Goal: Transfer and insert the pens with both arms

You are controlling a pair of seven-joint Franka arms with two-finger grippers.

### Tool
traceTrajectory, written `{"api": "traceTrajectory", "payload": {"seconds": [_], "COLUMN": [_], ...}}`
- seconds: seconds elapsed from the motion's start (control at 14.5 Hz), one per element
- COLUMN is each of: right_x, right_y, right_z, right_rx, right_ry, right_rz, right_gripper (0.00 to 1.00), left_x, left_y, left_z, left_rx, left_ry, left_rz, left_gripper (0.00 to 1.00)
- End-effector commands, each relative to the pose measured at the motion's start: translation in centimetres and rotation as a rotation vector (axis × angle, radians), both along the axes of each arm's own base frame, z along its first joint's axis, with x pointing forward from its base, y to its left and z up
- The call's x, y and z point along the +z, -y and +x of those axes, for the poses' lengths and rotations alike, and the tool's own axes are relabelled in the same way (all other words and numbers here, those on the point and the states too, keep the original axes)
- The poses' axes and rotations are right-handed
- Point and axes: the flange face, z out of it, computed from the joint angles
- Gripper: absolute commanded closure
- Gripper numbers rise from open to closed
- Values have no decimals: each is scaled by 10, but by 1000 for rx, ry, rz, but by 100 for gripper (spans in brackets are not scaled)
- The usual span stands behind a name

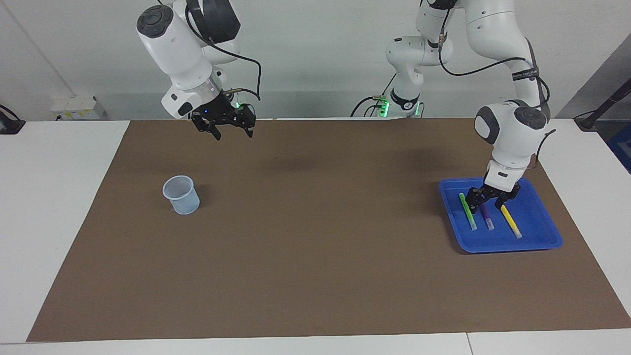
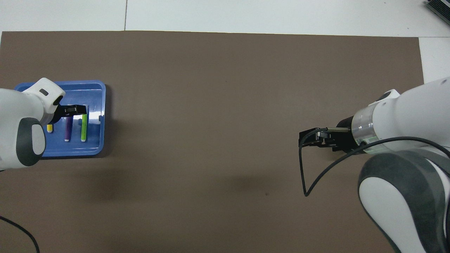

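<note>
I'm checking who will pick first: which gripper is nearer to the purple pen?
Left. The left gripper is low over the purple pen in the blue tray; the right gripper hangs above the mat by its own base.

Even bright light, soft shadows, glare on the tray (image 2: 102, 116).

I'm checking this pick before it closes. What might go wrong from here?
The left gripper is low over the blue tray, above the purple pen. The green pen and yellow pen lie close beside it, so a finger may nudge or trap a neighbour. The right gripper waits in the air away from the cup; a handover could fumble.
</note>
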Motion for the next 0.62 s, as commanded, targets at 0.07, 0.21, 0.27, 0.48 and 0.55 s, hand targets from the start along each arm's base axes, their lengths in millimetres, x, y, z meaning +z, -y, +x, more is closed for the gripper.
{"api": "traceTrajectory", "payload": {"seconds": [0.07,0.21,0.27,0.48,0.55], "right_x": [1,0,1,2,1], "right_y": [-2,-7,-9,-18,-18], "right_z": [-6,-6,-5,-7,-7], "right_rx": [-95,-98,-106,-131,-131], "right_ry": [6,17,26,22,21], "right_rz": [52,54,56,58,57], "right_gripper": [0,0,0,0,0], "left_x": [-12,-26,-30,-33,-34], "left_y": [3,5,5,7,7], "left_z": [-7,-7,-6,-5,-5], "left_rx": [36,33,32,29,29], "left_ry": [0,-9,-9,-8,-9], "left_rz": [-1,0,1,2,2], "left_gripper": [17,19,19,19,19]}}
